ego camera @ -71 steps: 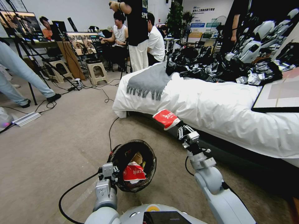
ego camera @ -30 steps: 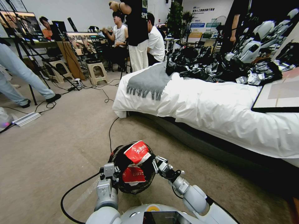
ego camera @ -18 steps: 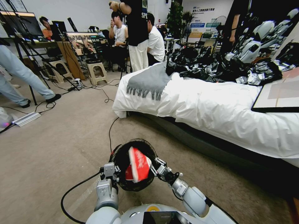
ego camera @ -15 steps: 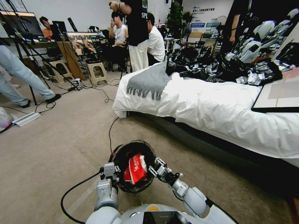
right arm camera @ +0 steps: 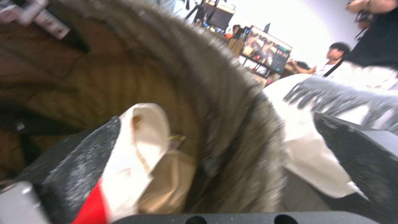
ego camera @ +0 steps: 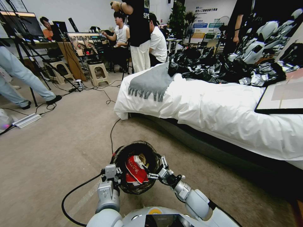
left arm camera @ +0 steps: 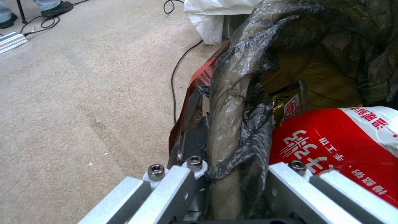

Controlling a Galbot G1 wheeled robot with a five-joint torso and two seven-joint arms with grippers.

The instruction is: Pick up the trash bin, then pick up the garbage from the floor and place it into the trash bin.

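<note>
The trash bin [ego camera: 136,167] is held above the carpet [ego camera: 56,148] directly in front of the robot, near the foot of the bed [ego camera: 221,110]. The left gripper [ego camera: 111,176] grips the bin at its near-left rim; in the left wrist view the fingers [left arm camera: 174,186] are closed on the rim with the black bag liner [left arm camera: 240,102] pinched between them. The right gripper [ego camera: 156,168] sits at the near-right rim of the bin, with its fingers spread wide and nothing between them; in the right wrist view one dark finger pad [right arm camera: 79,146] lies beside a wrapper and the other pad [right arm camera: 356,149] stands well apart on the opposite side. A red and white snack wrapper [ego camera: 135,168] lies inside the bin, tilted, resting on another red wrapper [ego camera: 131,179] below it. Brown paper [left arm camera: 327,81] and a yellow and dark wrapper [left arm camera: 286,102] lie deeper in the bin behind the red wrappers. A black cable [ego camera: 112,132] runs across the carpet from the bed toward the bin. A grey fringed scarf [ego camera: 151,82] hangs over the corner of the white bed cover.
</note>
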